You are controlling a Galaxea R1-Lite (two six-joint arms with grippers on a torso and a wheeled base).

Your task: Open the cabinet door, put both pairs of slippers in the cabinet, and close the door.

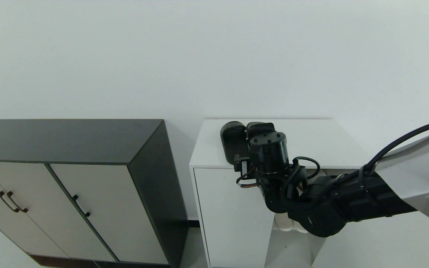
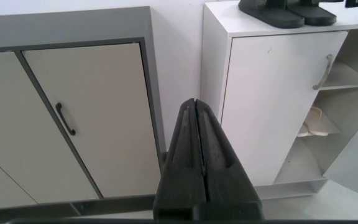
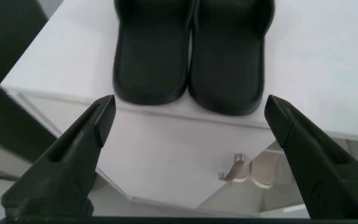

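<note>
A pair of black slippers (image 1: 233,139) (image 2: 288,12) (image 3: 191,56) lies side by side at the front left of the white cabinet's top (image 1: 311,141). My right gripper (image 3: 191,143) is open just in front of them at the top's front edge, one finger to each side, touching neither. The right wrist (image 1: 268,152) covers part of the pair. The cabinet's left door (image 2: 272,93) with its metal handle (image 2: 325,71) (image 3: 232,168) is closed. To the handle's right the shelves are exposed, and a pale pair of slippers (image 2: 316,121) (image 1: 287,223) (image 3: 266,171) rests on one. My left gripper (image 2: 194,106) hangs shut and empty, low before both cabinets.
To the left stands a dark-topped cabinet (image 1: 69,141) (image 2: 98,112) with closed beige doors and dark handles (image 1: 80,205). A narrow gap separates it from the white cabinet. A plain white wall runs behind both.
</note>
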